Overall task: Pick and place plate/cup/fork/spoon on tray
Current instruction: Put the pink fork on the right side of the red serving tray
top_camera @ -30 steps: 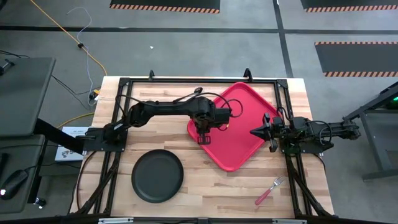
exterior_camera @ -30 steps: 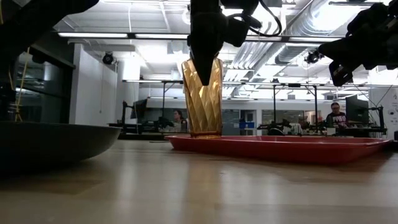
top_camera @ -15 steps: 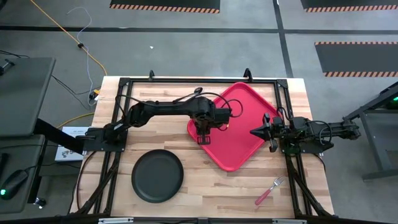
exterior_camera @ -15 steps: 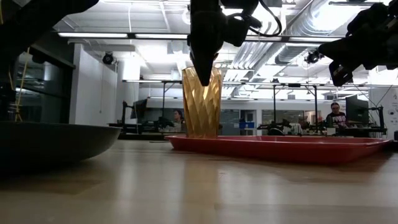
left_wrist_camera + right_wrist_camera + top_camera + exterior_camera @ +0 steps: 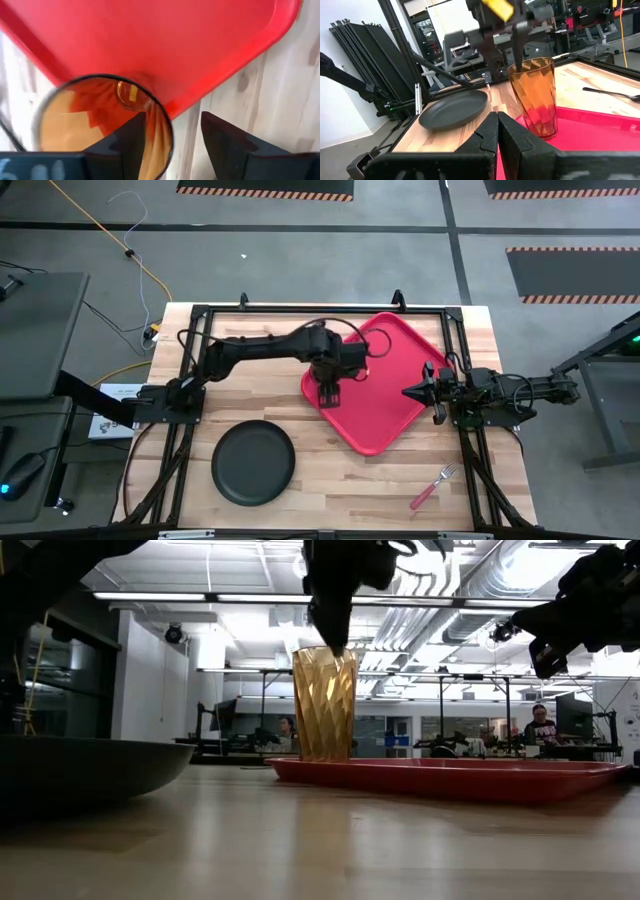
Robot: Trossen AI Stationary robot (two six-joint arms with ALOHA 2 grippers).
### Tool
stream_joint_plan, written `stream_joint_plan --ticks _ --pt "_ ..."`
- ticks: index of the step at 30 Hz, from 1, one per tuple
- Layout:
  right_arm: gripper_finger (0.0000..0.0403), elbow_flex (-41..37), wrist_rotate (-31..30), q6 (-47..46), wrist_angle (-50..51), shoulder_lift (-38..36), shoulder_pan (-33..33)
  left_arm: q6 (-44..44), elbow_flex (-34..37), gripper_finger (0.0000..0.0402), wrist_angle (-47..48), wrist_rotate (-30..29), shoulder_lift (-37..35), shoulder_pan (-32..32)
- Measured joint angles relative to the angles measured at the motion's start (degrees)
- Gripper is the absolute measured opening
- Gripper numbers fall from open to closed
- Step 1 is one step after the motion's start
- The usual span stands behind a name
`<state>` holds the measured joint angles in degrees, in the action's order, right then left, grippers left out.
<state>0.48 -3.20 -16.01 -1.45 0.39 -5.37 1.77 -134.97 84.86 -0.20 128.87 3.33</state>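
The amber cup (image 5: 324,705) stands upright on its base near the left corner of the red tray (image 5: 390,370). My left gripper (image 5: 172,145) hangs open just above the cup's rim (image 5: 167,131), with one finger over the cup's inside and the other outside the wall. In the right wrist view one of its fingers (image 5: 519,55) dips just past the rim. My right gripper (image 5: 415,392) is shut and hovers over the tray's right edge. The black plate (image 5: 253,463) lies near the front, left of the tray. The red-handled fork (image 5: 432,487) lies at the front right. The dark spoon (image 5: 612,93) lies on the wood beyond the tray.
A black metal frame (image 5: 300,310) runs around the table's edges. Bare wood lies between the plate and the fork along the near edge. People and desks show in the room beyond the far edge.
My left gripper has let go of the cup and gone up, its fingertips now at the level of the rim. The cup has come down a little and stands upright on the tray.
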Motion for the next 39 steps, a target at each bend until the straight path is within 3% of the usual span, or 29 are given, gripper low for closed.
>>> stream_joint_plan --ticks 14,20,24,28,34,36,39 --pt "0.0000 0.0 0.0 0.0 0.0 0.0 0.0 7.1 0.0 0.0180 -10.4 -0.2 -15.9 1.8" --pt "0.0000 0.0 0.0 0.0 0.0 0.2 0.0 8.1 3.1 0.0165 -21.2 -8.1 -25.3 -1.8" --pt "0.0000 0.0 0.0 0.0 0.0 0.7 0.0 9.0 15.3 0.0157 -30.5 -15.9 -33.3 -4.5" --pt "0.0000 0.0 0.0 0.6 0.0 0.8 0.0 13.0 36.3 0.0152 -46.4 -20.7 -43.7 -6.9" --pt "0.0000 0.0 -0.2 0.9 0.0 0.8 0.0 18.7 68.3 0.0150 -77.6 -18.9 -59.8 -9.9" --pt "0.0000 0.0 -1.1 -0.4 -1.7 0.8 0.0 19.2 75.7 0.0149 -87.3 -18.9 -64.0 -11.0" --pt "0.0000 0.0 -1.6 -10.0 -9.9 0.8 0.0 19.2 82.9 0.0149 -97.1 -18.9 -69.2 -12.3"
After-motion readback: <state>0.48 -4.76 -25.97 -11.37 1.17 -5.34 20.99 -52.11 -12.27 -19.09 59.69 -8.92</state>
